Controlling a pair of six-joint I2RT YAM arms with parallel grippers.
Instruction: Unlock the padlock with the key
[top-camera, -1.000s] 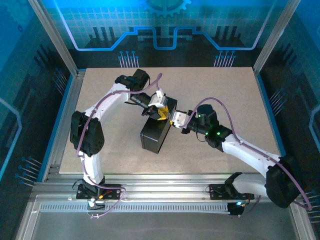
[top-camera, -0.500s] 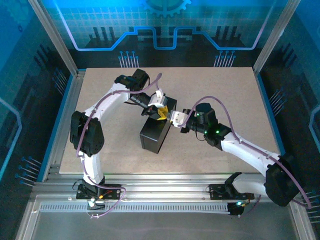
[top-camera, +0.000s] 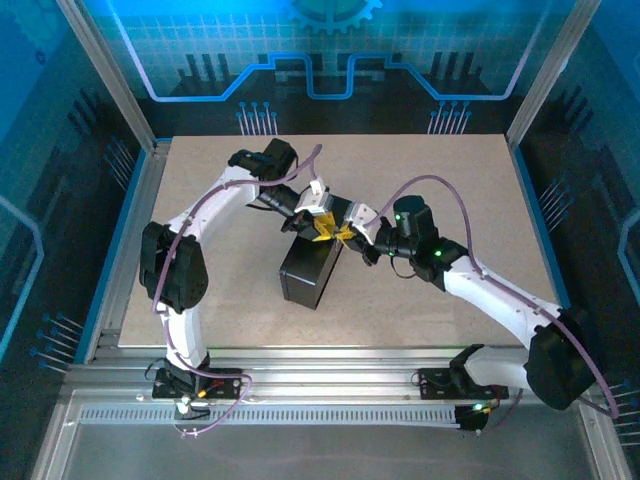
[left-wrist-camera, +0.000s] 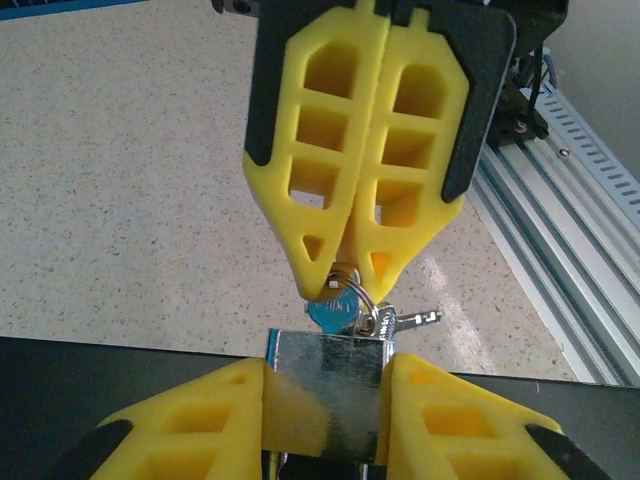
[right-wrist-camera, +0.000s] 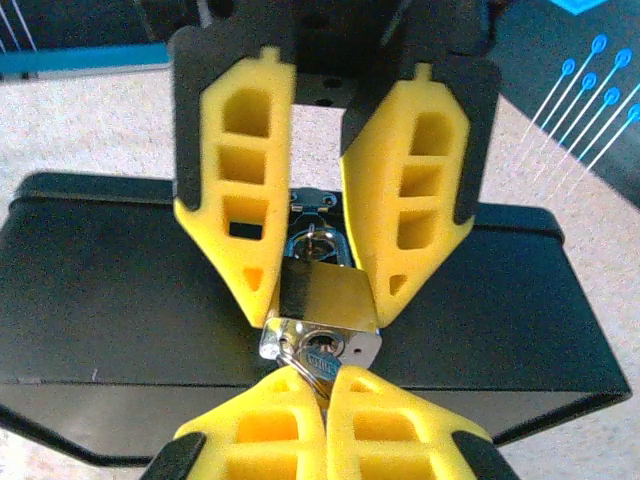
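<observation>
While the two arms are meeting over the middle of the table (top-camera: 470, 180), we are looking at a black box (top-camera: 305, 275) that is sitting on the speckled surface. Its lid is lying closed, so we cannot tell what, if anything, is inside.

The padlock (right-wrist-camera: 322, 295) is hanging at the middle of this box's long side. Its silvery shackle is sitting at a small metal hasp (right-wrist-camera: 318, 205) on the box's dark face.

The left gripper (left-wrist-camera: 325, 375) is clamping the padlock's body. One yellow finger is pressing on each flat side, and the jaws are standing apart only as far as the lock is wide.

Facing it, the right gripper (left-wrist-camera: 342, 285) is pressing its fingertips together on the head of the key (left-wrist-camera: 333, 315). The key is sitting in the keyhole on the padlock's end face, the end turned away from the box.

A thin wire ring (left-wrist-camera: 366, 305) is passing through the key's head. A second small key (left-wrist-camera: 415, 320) is hanging from that ring and sticking out sideways, clear of both grippers.

In the overhead view the two grippers are nearly touching tip to tip by the middle of the box's long side.
</observation>
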